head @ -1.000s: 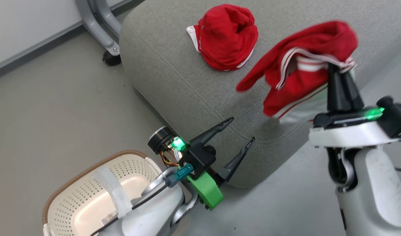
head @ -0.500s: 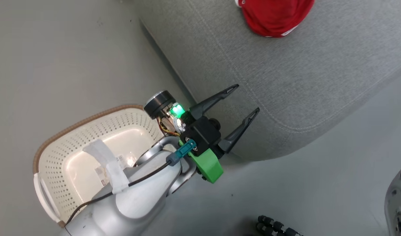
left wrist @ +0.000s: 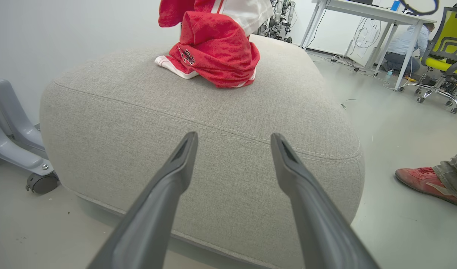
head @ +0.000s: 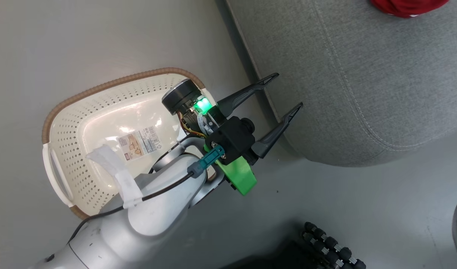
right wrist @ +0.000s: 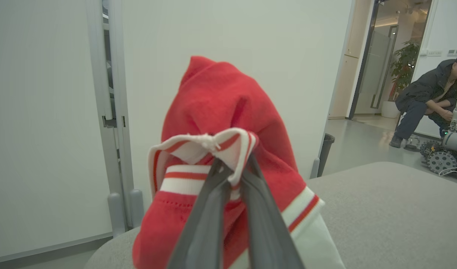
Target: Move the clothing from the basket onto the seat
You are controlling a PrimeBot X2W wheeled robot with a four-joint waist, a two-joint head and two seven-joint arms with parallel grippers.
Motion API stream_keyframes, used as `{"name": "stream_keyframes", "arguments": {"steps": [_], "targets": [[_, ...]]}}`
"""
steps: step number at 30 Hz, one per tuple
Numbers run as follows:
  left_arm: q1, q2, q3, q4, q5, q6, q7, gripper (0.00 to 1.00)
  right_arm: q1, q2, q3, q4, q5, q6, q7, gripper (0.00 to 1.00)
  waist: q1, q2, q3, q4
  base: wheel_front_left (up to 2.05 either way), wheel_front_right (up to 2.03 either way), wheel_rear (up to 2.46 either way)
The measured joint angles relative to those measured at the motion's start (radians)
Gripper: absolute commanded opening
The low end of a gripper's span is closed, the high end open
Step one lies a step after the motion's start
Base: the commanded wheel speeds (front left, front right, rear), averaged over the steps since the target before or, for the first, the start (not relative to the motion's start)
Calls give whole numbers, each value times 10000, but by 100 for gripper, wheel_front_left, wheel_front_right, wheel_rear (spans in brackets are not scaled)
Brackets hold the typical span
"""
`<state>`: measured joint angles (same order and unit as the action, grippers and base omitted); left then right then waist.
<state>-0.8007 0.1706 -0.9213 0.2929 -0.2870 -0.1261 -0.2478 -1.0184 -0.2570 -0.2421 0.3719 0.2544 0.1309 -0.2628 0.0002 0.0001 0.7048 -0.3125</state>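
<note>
Pale left forearm rising from the lower left of the head view, ending at mid-frame in the left gripper (head: 288,89). Its 2 dark jaws stand wide apart with nothing between them, tips pointing to the upper right. Behind the arm, left of centre, the basket (head: 64,149) sits on the grey floor (head: 101,37). It is cream and perforated with a brown rim, and a barcode label (head: 139,143) shows on its bottom. Near it, the seat (head: 363,74) takes up the upper right, a big light grey cushion with stitched seams.

In the left wrist view, the parted jaws frame the seat's near side. On its top, at upper centre, lies 1 piece of the clothing (left wrist: 217,56), crumpled red fabric with white trim and lettering. A red shoe (left wrist: 422,179) rests on the floor at the right edge.

In the right wrist view, the right gripper (right wrist: 234,164) is at centre frame, its jaws clamped together on the red-and-white striped band of the second garment (right wrist: 221,101), which is held in the air above the seat. Far right, a person (right wrist: 426,97) crouches.
</note>
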Motion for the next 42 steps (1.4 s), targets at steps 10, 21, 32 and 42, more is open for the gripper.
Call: {"name": "stream_keyframes", "arguments": {"steps": [10, 21, 32, 42], "targets": [[13, 73, -56, 86, -113, 67, 10, 100, 621, 1229, -23, 1511, -132, 0, 0, 0, -1, 0, 369, 147, 0, 0, 0], [532, -94, -40, 311, -399, 199, -88, 100, 1692, 1549, 19, 1730, -894, 0, 0, 100, -2, 0, -597, -39, 0, 0, 0], [2444, -107, 1442, 347, -1126, 660, -136, 100, 4194, 1804, 2619, 796, -1323, 0, 0, 100, -3, 0, -2266, -4, 0, 0, 0], [4583, -723, 3739, 339, -1195, 853, -163, 100, 6125, 1388, 5070, -199, -993, 0, 0, 100, -3, 0, -3944, 608, 0, 0, 0]]}}
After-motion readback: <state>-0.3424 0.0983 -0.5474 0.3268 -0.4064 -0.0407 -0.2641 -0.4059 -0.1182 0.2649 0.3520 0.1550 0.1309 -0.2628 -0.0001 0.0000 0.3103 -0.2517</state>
